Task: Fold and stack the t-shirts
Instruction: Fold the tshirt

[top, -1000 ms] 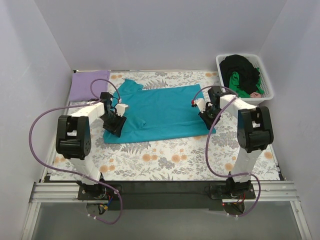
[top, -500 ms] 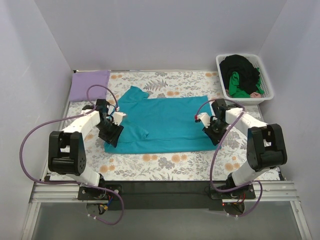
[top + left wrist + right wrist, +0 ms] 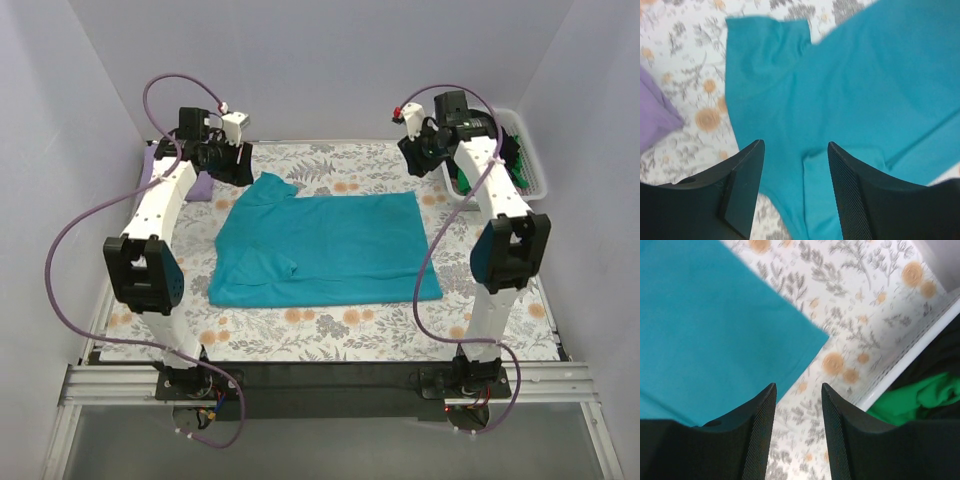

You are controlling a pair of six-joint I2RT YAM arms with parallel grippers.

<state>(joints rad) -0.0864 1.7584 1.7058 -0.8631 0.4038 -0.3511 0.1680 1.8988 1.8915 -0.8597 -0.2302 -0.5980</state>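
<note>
There are at least five t-shirts: one teal t-shirt (image 3: pixel 325 245) flat mid-tabletop (image 3: pixel 330 325), one lavender t-shirt (image 3: pixel 655 117) far left, one green t-shirt, one pink t-shirt and one black t-shirt (image 3: pixel 940 347) in the basket (image 3: pixel 905 362). The two tools, left tool (image 3: pixel 796 145) and right tool (image 3: pixel 798 386), are part-open and empty.

No writing, label, brand, number or sign is legible on anything in view.

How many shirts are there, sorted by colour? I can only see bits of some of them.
teal shirt: 1, spread flat
lavender shirt: 1, partly hidden behind the left arm
green shirt: 1, in the basket
pink shirt: 1, in the same basket
black shirt: 1 seen in the same basket; any more underneath cannot be told
Total: at least 5
</note>
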